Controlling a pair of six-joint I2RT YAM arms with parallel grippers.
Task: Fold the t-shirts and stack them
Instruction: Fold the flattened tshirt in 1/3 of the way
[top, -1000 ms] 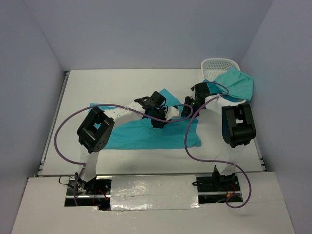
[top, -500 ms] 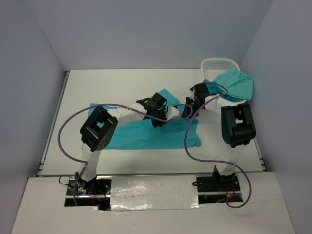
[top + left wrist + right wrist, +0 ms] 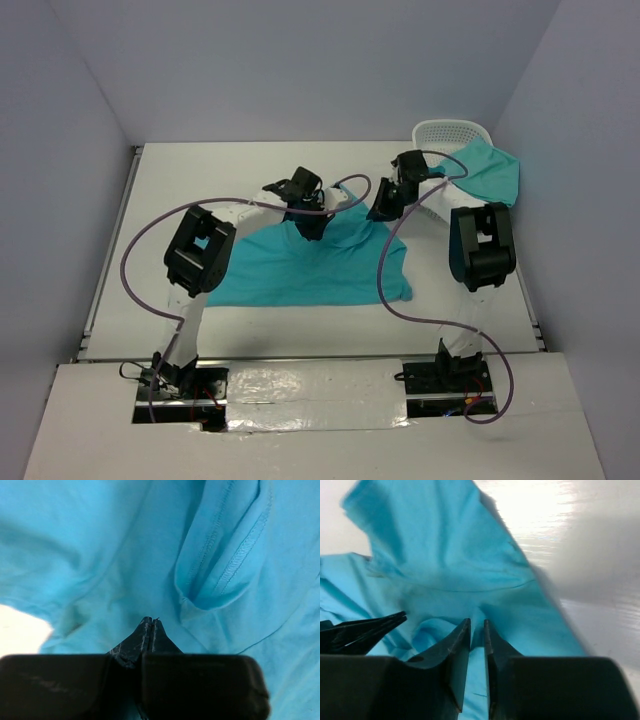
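A turquoise t-shirt (image 3: 300, 275) lies spread on the white table, and its far edge is drawn up into two peaks. My left gripper (image 3: 308, 220) is shut on the left peak; in the left wrist view its jaws (image 3: 151, 621) meet tip to tip, with the cloth (image 3: 100, 545) all round them. My right gripper (image 3: 384, 207) is slightly open at the right peak, and a fold of the cloth (image 3: 435, 555) sits in the narrow gap at its tips (image 3: 477, 624). A second t-shirt (image 3: 488, 170) hangs over the basket's rim.
A white lattice basket (image 3: 448, 130) stands at the back right corner of the table. Purple cables loop from both arms over the shirt and the table (image 3: 200, 170). The left gripper's fingers (image 3: 365, 630) show at the left of the right wrist view.
Both grippers have closed on the shirt's far edge and moved toward the back of the table. The cloth has come up with them and now covers less of the table.
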